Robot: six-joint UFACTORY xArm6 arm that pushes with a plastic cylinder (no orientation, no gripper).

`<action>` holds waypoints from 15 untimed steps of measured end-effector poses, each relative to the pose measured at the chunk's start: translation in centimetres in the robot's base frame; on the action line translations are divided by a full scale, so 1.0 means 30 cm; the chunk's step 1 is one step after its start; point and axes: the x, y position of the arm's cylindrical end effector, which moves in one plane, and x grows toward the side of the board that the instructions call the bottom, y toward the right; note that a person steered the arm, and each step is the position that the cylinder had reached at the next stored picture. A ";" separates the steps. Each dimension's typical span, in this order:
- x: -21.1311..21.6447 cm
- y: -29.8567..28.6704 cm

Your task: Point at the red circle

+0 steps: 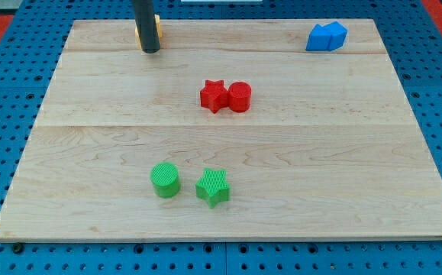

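The small red round plastic block, the red circle, sits a little above the middle of the pale wooden tabletop. It touches, or nearly touches, a small red star-shaped plastic block on its left side in the view. My tip, the bottom end of the dark rod, is up near the view's top, left of the middle, well apart from the red circle. Just behind the rod is a small yellow or orange block, mostly hidden, so I cannot tell its shape. There is no pincer on this arm at all, only the rod, so nothing can open, close or pinch, and nothing is being held. The red circle looks light and hard, like a little toy piece with ridged sides. I think it will slide easily on the smooth wood if it gets bumped, and it will not bend or break. I cannot take hold of it, and I do not need to. To point at it, my tip should come down and to the view's right and stop just beside it, on the top or right side, away from the red star. If my tip goes too far, it may shove the circle. Two blue chunky blocks sit at the view's top right, and a green round block and a green star block sit near the bottom, all far from the path.
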 end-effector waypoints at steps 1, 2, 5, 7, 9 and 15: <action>0.000 -0.004; 0.041 -0.006; 0.294 -0.165; 0.306 -0.173; 0.314 -0.173; 0.321 -0.135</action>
